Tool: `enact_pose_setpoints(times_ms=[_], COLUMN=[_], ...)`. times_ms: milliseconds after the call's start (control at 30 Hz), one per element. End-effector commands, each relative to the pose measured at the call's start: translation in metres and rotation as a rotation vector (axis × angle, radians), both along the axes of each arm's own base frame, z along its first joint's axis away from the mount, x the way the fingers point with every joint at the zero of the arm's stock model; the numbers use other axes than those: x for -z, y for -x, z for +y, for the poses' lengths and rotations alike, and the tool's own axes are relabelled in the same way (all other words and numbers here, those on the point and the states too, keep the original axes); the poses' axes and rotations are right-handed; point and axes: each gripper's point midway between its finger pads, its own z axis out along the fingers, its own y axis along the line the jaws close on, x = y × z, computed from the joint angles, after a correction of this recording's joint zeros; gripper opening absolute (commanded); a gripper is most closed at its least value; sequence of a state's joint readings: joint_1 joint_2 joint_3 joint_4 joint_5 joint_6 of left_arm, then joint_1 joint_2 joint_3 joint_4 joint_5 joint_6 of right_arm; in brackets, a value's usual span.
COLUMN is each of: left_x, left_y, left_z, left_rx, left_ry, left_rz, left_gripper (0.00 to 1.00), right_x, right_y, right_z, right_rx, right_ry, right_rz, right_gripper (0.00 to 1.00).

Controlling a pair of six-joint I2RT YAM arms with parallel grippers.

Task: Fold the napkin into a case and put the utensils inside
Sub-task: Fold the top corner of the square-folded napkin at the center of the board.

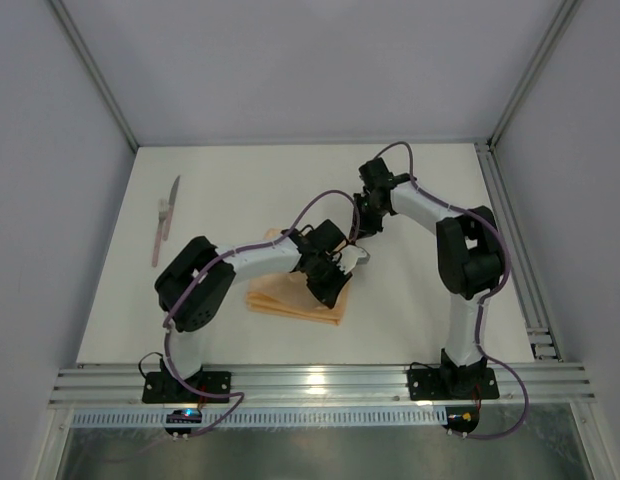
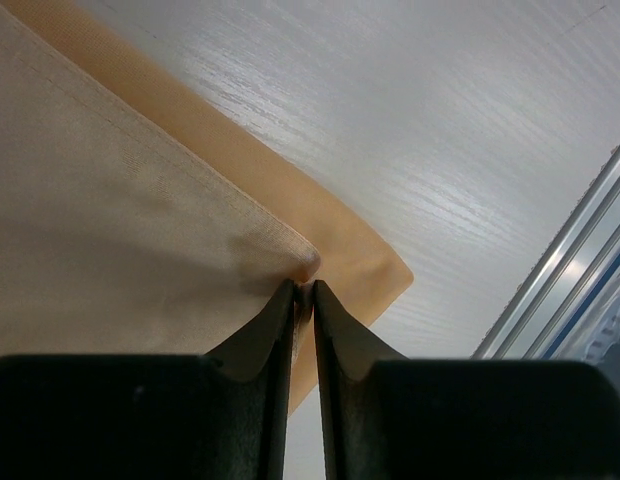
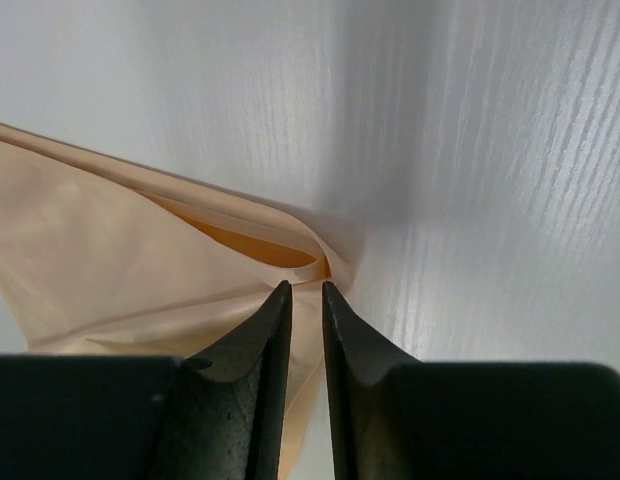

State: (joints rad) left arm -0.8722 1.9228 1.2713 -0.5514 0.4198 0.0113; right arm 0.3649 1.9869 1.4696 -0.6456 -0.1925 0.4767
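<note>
The peach-orange napkin lies folded in layers on the white table, between the two arms. My left gripper is shut on a corner of the napkin's upper layer, with the jaws pinching cloth at their tips. My right gripper is slightly open around a lifted, curled edge of the napkin, with cloth between its tips. A utensil with a grey blade and a pale pink handle lies at the far left of the table, away from both grippers. No finished case shows.
A metal rail runs along the table's near edge, and another rail runs along the right side. Enclosure walls stand at the left, back and right. In the left wrist view the rail lies close beyond the napkin's corner.
</note>
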Motion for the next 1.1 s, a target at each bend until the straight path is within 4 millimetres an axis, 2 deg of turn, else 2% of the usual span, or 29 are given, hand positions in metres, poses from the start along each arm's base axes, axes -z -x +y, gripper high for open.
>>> enact_pose_setpoints(times_ms=[0, 133, 333, 500, 600, 700, 733, 800, 900, 967, 1000, 1067], left_x=[-0.013, -0.020, -0.021, -0.023, -0.024, -0.021, -0.020, -0.025, -0.036, -0.049, -0.059, -0.079], left_y=[-0.009, -0.007, -0.004, -0.002, 0.003, 0.007, 0.008, 0.013, 0.015, 0.018, 0.019, 0.024], left_z=[-0.015, -0.018, -0.020, -0.025, -0.027, -0.027, -0.026, -0.025, -0.025, -0.025, -0.026, -0.028], left_rx=[0.016, 0.016, 0.022, 0.004, 0.017, 0.033, 0.042, 0.050, 0.095, 0.117, 0.130, 0.155], left_ry=[0.055, 0.069, 0.079, 0.085, 0.089, 0.090, 0.089, 0.095, 0.117, 0.127, 0.144, 0.173], left_rz=[-0.017, -0.009, 0.013, 0.039, 0.053, 0.071, 0.076, 0.098, 0.085, 0.089, 0.085, 0.106], left_gripper=[0.15, 0.15, 0.15, 0.15, 0.17, 0.24, 0.30, 0.36, 0.39, 0.40, 0.43, 0.48], right_x=[0.004, 0.013, 0.007, 0.003, 0.004, 0.002, 0.000, -0.007, -0.019, -0.035, -0.048, -0.058], right_y=[0.002, 0.004, -0.001, -0.006, -0.008, -0.010, -0.010, -0.013, -0.014, -0.014, -0.014, -0.011], right_z=[-0.003, -0.013, -0.011, -0.012, -0.012, -0.009, -0.007, -0.004, -0.002, 0.000, 0.001, 0.001], right_rx=[-0.038, -0.020, -0.020, -0.018, -0.021, -0.035, -0.041, -0.049, -0.067, -0.080, -0.087, -0.096], right_ry=[0.063, 0.111, 0.102, 0.113, 0.118, 0.106, 0.094, 0.078, 0.059, 0.040, 0.031, 0.022], right_rz=[0.015, 0.022, -0.002, -0.019, -0.019, -0.030, -0.032, -0.055, -0.089, -0.130, -0.162, -0.192], right_gripper=[0.23, 0.23, 0.23, 0.08, 0.06, 0.06, 0.06, 0.06, 0.06, 0.06, 0.06, 0.06])
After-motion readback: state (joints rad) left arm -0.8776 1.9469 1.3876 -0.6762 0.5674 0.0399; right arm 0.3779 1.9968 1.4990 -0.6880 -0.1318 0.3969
